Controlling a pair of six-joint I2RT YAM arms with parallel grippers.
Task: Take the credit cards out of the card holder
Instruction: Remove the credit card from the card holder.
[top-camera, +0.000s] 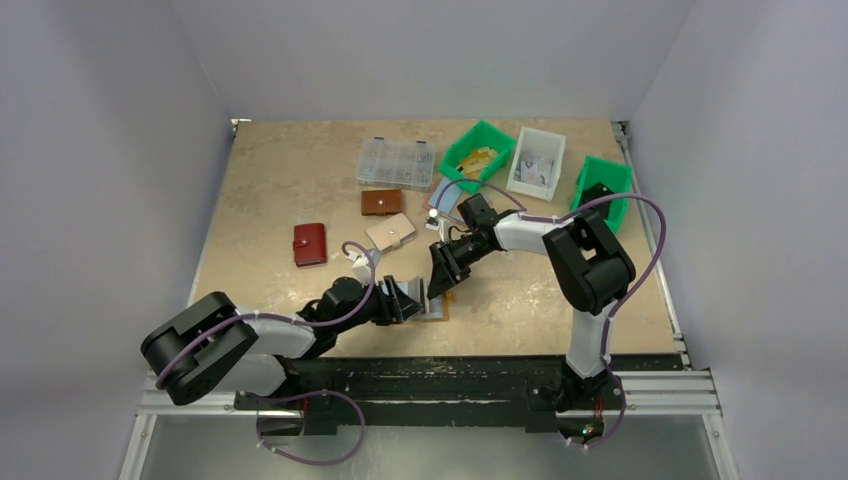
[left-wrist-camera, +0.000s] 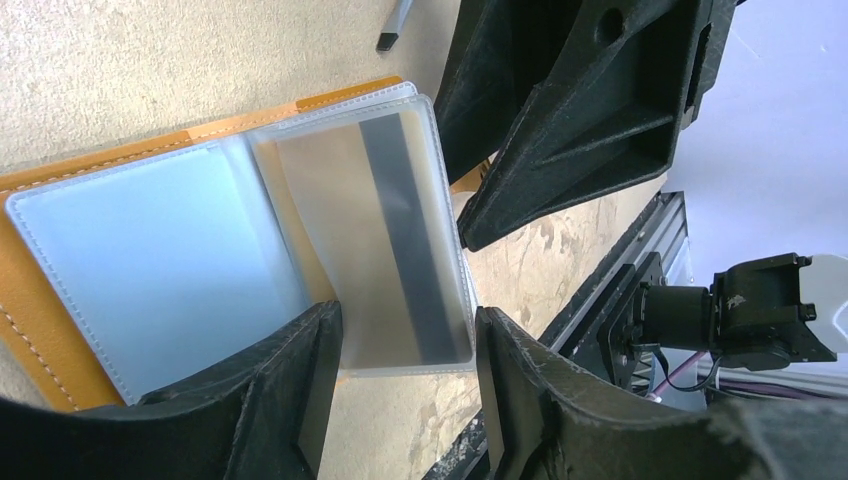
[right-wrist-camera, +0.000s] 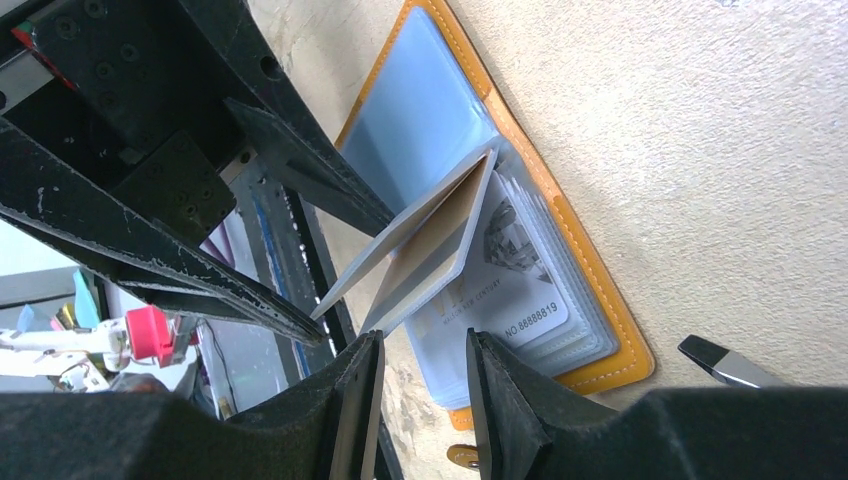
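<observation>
The mustard card holder (top-camera: 438, 314) lies open on the table near the front edge, its clear pale blue sleeves showing in the left wrist view (left-wrist-camera: 150, 140) and the right wrist view (right-wrist-camera: 600, 310). One sleeve stands lifted, holding a credit card (left-wrist-camera: 390, 230) with a dark stripe. Another card (right-wrist-camera: 510, 290) with printed numbers lies flat in the stacked sleeves. My left gripper (left-wrist-camera: 408, 315) is open, its fingers either side of the lifted sleeve's edge. My right gripper (right-wrist-camera: 424, 342) is open and empty just above the holder's near edge. Both grippers meet over the holder in the top view, the left (top-camera: 405, 300) and the right (top-camera: 440, 280).
A red wallet (top-camera: 310, 244), a brown wallet (top-camera: 382, 203) and a pale wallet (top-camera: 390, 232) lie behind. A clear organiser box (top-camera: 397, 162), two green bins (top-camera: 477, 150) (top-camera: 603, 187) and a white bin (top-camera: 536, 162) stand at the back. A dark-tipped pen (right-wrist-camera: 725, 362) lies beside the holder.
</observation>
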